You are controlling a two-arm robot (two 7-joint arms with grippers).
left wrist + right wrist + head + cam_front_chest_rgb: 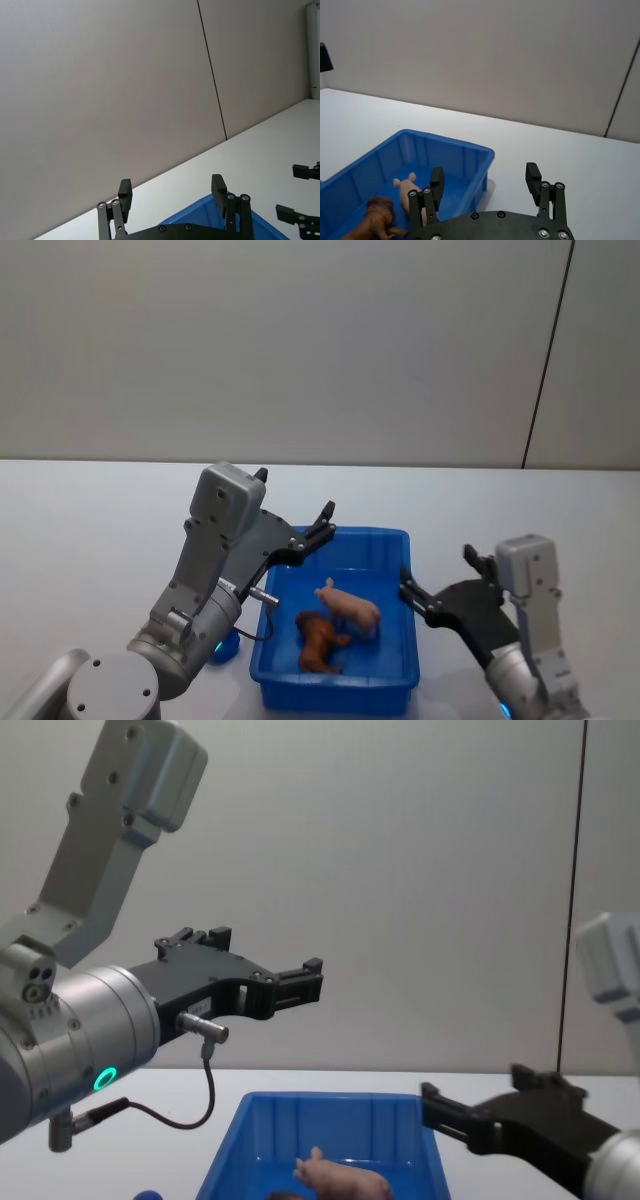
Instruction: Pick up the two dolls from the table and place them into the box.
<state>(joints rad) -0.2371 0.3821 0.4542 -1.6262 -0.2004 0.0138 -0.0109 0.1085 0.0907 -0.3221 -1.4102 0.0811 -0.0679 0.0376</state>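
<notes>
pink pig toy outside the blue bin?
No, the pale pink pig toy lies inside the bright blue plastic bin, beside the reddish-brown shaggy dog toy.

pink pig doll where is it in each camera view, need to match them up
Head view: pink pig lies inside the blue box, right of the brown dog.
Chest view: bottom centre, inside the box.
Right wrist view: in the box, beside the dog, just past the right end effector.
Left wrist view: a box corner past the left end effector.
Shared landmark: the blue box.
</notes>
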